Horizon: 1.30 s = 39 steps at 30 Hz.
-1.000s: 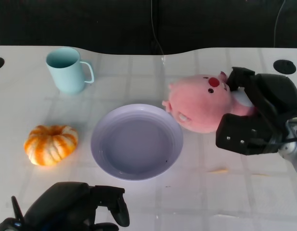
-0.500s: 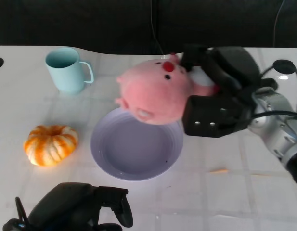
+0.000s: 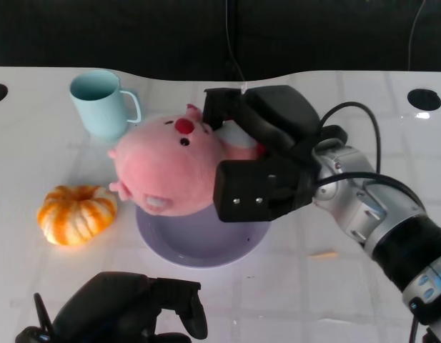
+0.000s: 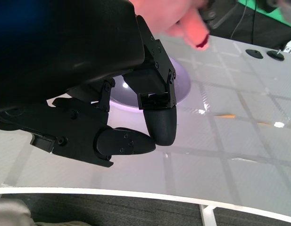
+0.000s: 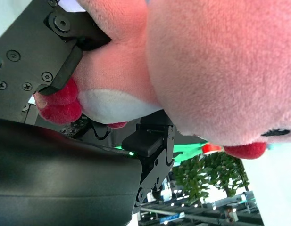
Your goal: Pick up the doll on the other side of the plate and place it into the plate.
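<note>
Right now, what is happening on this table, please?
The robot's right hand holds a pink doll above the far left part of the lilac plate; the doll appears to be in the air, not yet set down. The left hand is at the near edge of the table with its fingers curled in and holds nothing. An orange pumpkin lies left of the plate, and a light blue mug stands behind it.

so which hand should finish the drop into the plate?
Right. The right hand grips the doll above the plate; the left hand sits at the near edge, holding nothing.
</note>
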Tool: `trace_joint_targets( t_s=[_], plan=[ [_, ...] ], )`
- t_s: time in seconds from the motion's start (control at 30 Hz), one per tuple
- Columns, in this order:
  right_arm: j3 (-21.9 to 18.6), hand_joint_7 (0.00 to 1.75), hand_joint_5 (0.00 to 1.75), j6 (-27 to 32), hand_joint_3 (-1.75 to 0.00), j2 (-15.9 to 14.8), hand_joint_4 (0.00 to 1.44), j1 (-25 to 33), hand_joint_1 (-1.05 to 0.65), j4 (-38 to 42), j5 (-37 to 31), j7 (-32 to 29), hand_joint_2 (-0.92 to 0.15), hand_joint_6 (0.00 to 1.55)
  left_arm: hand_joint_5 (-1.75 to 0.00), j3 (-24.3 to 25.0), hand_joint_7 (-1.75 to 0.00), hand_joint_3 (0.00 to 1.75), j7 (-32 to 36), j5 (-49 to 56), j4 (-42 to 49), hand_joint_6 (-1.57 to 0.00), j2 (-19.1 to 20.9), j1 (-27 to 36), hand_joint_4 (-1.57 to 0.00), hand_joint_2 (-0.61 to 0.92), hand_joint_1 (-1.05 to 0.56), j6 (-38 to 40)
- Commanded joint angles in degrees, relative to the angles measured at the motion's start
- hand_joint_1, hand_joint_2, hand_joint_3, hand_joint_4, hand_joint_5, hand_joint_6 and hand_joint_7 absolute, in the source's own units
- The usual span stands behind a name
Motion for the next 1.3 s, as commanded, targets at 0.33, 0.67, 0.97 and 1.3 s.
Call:
trace_joint_targets(
  t_s=[0.33, 0.67, 0.97, 1.3],
  plan=[
    [-0.07, 0.94, 1.61, 3.65, -0.54, -0.88, 0.83, 2.03, -0.21, -4.14, 1.14, 5.34, -0.65, 0.86, -1.54, -0.23, -1.07, 0.35, 0.09, 0.70, -3.16, -0.73, -0.30, 1.73, -0.69, 0.92, -0.31, 1.90],
    [1.14, 0.00, 0.23, 8.96, -0.17, -6.05, 0.34, 3.67, -0.67, -13.27, 1.12, 22.51, -0.92, 0.31, -1.56, -0.94, -1.11, 0.39, -0.43, 1.63, -4.96, -0.70, -0.61, 2.10, -0.66, 0.92, -0.33, 3.31],
    [0.90, 0.00, 0.11, 10.28, -0.15, -8.20, 0.18, 5.26, -0.81, -19.55, 2.03, 31.27, -0.92, 0.12, -1.53, -0.70, -1.10, 0.38, -0.47, 1.14, -4.45, -0.71, -0.42, 1.78, -0.68, 0.92, -0.32, 3.46],
    [-1.47, 0.02, 0.14, 8.79, -0.16, -10.86, 0.23, 9.12, -0.81, -29.42, 4.38, 31.95, -0.92, 0.16, -1.52, -0.70, -1.08, 0.36, -0.23, 1.32, -4.01, -0.72, -0.03, 1.94, -0.68, 0.92, -0.31, 2.98]
  ],
)
